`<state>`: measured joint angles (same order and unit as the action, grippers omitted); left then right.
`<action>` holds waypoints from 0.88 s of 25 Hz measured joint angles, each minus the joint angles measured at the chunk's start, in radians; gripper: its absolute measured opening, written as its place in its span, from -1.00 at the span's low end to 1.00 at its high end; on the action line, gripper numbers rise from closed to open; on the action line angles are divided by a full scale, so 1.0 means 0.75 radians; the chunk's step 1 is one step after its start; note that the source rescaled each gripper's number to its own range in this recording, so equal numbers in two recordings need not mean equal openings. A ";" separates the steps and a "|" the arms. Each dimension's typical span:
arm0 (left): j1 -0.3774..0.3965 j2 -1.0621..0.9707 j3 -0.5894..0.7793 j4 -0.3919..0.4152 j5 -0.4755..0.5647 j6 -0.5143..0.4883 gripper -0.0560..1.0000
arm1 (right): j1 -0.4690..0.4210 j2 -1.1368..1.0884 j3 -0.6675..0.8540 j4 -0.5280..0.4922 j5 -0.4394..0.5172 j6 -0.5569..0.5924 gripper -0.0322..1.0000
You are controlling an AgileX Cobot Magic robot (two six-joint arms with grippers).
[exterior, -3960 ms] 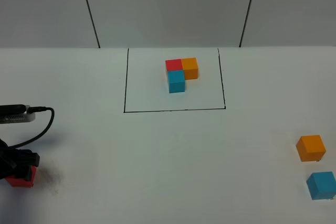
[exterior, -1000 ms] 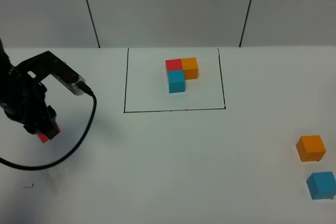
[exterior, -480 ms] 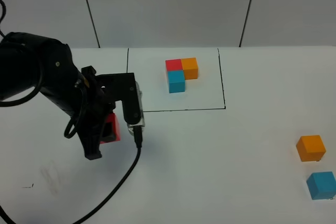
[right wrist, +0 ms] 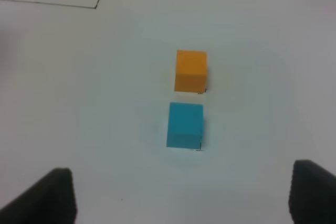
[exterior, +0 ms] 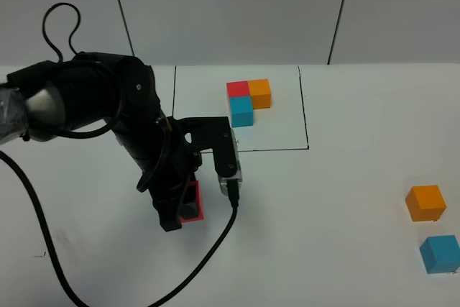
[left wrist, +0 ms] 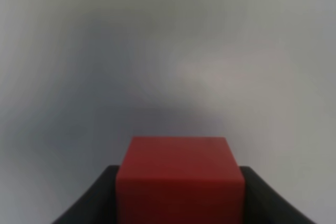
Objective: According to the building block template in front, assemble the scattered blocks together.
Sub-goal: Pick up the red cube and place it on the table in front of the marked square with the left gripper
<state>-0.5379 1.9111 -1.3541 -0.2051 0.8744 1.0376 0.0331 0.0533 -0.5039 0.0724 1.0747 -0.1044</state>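
From the high camera, the left gripper (exterior: 188, 206) was clamped on the red cube (exterior: 195, 203), low over the white worktop (exterior: 323, 249) just in front of the black frame (exterior: 172, 116). Inside that frame sat the building block template (exterior: 244, 102): red and orange side by side, blue in front of red. Well to the right lay the loose orange cube (exterior: 425, 203), with the light blue cube (exterior: 440, 253) near it, the two apart.

The left wrist camera showed the red cube filling the space between the dark fingers (left wrist: 100, 203), gripped on both sides.

In the right wrist view, the right gripper (right wrist: 184, 198) stood wide and empty above the worktop, with the orange and light blue cubes ahead of it.
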 joint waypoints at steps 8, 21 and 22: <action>-0.129 0.086 -0.103 0.148 -0.019 -0.045 -0.89 | 0.000 0.000 0.000 0.000 0.000 -0.001 0.48; -0.131 0.250 -0.194 0.185 -0.081 -0.123 -0.89 | 0.000 0.000 0.000 0.000 0.000 0.001 0.48; -0.131 0.258 -0.194 0.186 -0.091 -0.123 -0.89 | 0.000 0.000 0.000 0.000 0.000 0.001 0.48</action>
<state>-0.6359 2.1044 -1.4994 -0.0657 0.8064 0.9451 0.0331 0.0533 -0.5039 0.0724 1.0747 -0.1036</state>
